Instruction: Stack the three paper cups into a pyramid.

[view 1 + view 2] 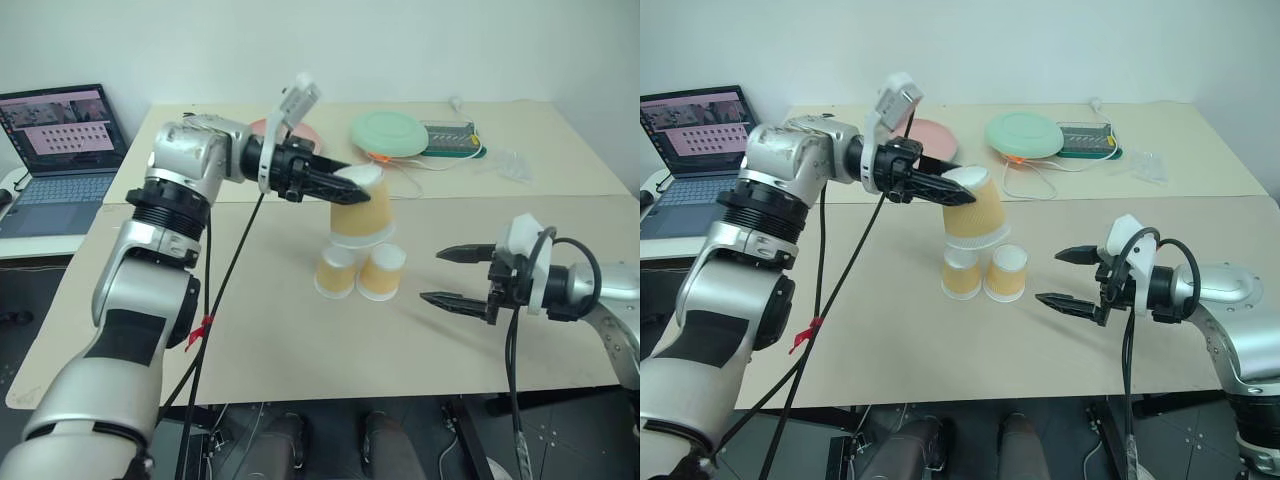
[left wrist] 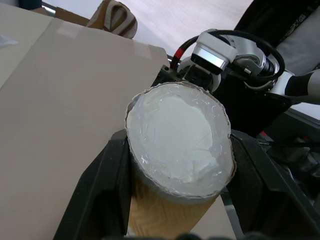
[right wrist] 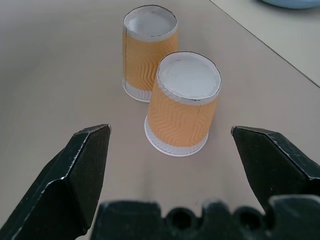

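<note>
Paper cups, three, yellow-orange with white bases, all upside down near mid-table. Far left: laptop (image 1: 58, 150) open on a side surface, left edge cut off by the frame. Left gripper (image 1: 952, 189) clamped on the third cup (image 1: 973, 212) near its white base, cup tilted and held in the air just above the other two; contact between its rim and the bases below not determinable. From the left wrist view, black fingers (image 2: 100, 185) pressed on both sides of the cup, base facing the camera, lower body cut off. Lower pair: left cup (image 1: 335, 272) and right cup (image 1: 381, 272) standing on the table (image 1: 300, 350), close beside each other; touching or a narrow gap, not determinable. Upper part of the left one partly hidden behind the raised cup. Behind: pink plate (image 1: 933, 135) largely hidden by the left arm; green plate (image 1: 388, 132) set on something orange, barely visible; small tray (image 1: 450, 138) beside it, contents unclear; clear plastic item (image 1: 508, 165) further right, hard to identify. Right gripper (image 1: 447, 276) spread wide, holding nothing, clear of the table, apart from the right cup, fingers pointing toward the pair
</note>
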